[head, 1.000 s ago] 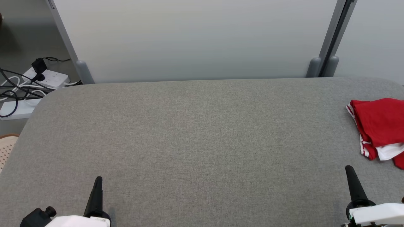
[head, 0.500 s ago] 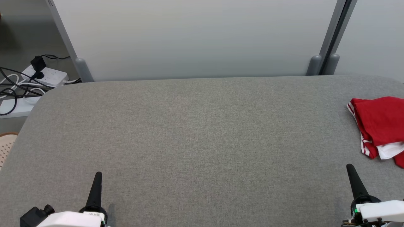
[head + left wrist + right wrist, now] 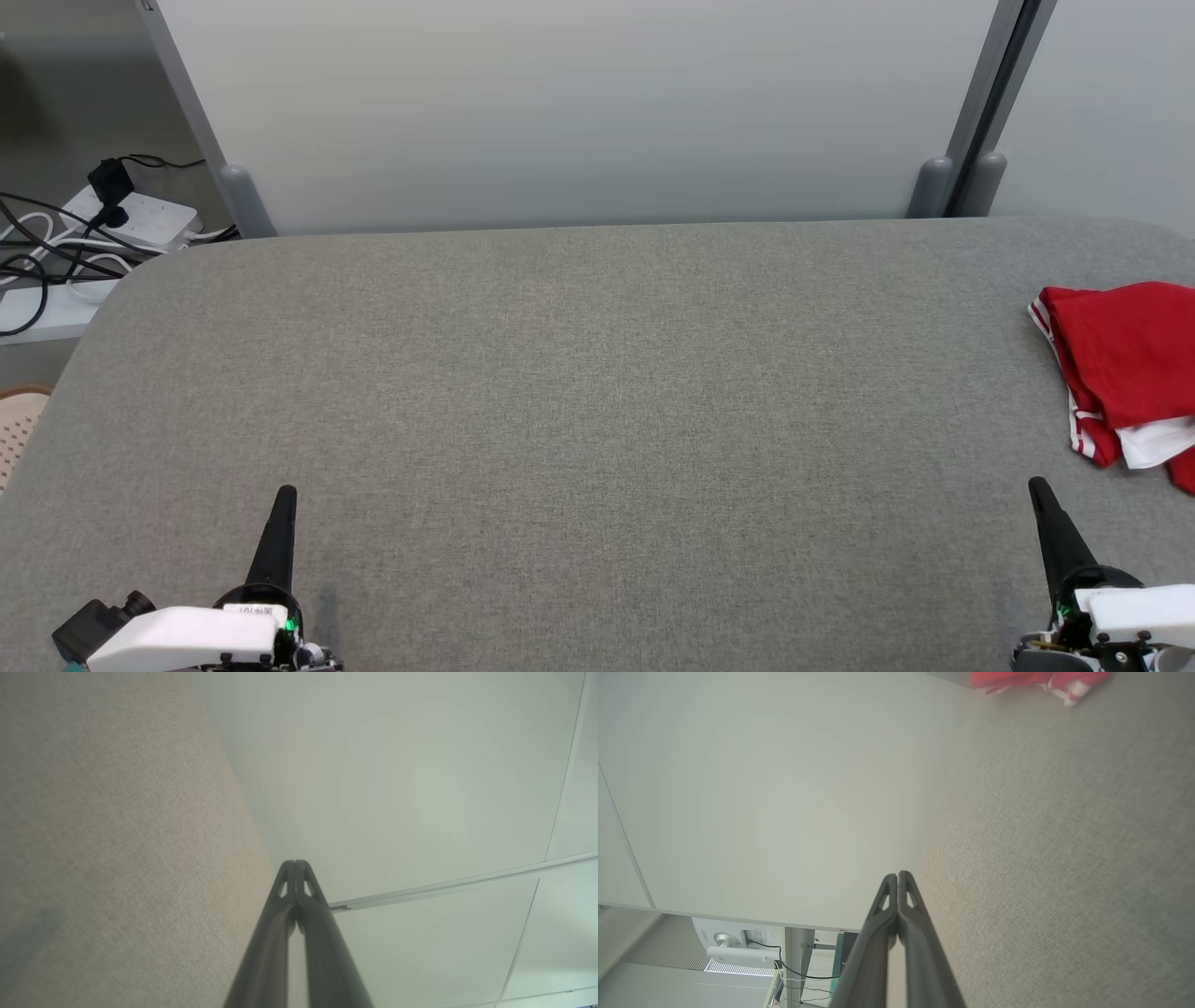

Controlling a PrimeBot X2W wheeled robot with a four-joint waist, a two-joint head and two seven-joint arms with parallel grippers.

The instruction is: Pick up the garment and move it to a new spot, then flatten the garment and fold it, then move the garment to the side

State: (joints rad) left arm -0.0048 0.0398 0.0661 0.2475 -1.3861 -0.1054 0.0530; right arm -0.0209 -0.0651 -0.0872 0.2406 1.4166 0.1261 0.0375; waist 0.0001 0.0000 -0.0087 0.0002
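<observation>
Garment [image 3: 1130, 364]: red with white trim, lying folded at the far right of the grey fabric-covered table [image 3: 597, 373], partly cut off by the right edge of the head view. Nothing is in contact with it.

Left gripper [image 3: 285, 495]: positioned over the near left of the table, fingers pressed together, holding nothing, tips pointing toward the far side.

Right gripper [image 3: 1036, 487]: positioned over the near right, fingers likewise closed tight and empty. It sits on the near side of the garment and apart from it.

A pale partition panel [image 3: 579, 112] stands along the far edge of the table. A white power strip [image 3: 140, 219] with dark cables lies on the floor beyond the far left corner.
</observation>
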